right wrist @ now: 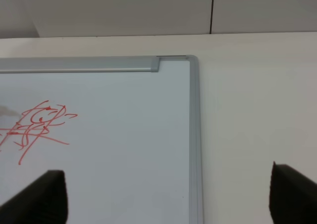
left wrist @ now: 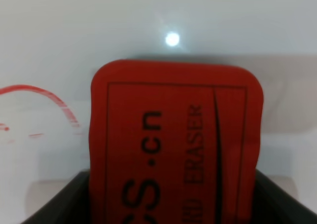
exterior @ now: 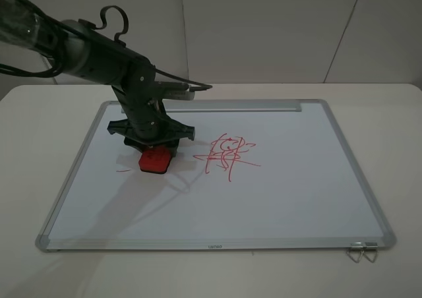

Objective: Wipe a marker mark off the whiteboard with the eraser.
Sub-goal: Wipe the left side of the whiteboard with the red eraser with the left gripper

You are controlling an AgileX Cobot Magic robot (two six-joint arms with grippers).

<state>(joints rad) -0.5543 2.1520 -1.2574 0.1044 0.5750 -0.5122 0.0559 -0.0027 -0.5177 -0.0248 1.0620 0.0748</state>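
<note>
On the whiteboard [exterior: 297, 192], the eraser [exterior: 156, 161], likely light & stiff, is clamped by its long sides in the L gripper [exterior: 154, 148].

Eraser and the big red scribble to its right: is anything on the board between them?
Nothing. In the exterior high view the whiteboard is bare between the eraser and the scribble.

White table [exterior: 33, 126] under whiteboard [exterior: 277, 199] (silver-framed)
</note>
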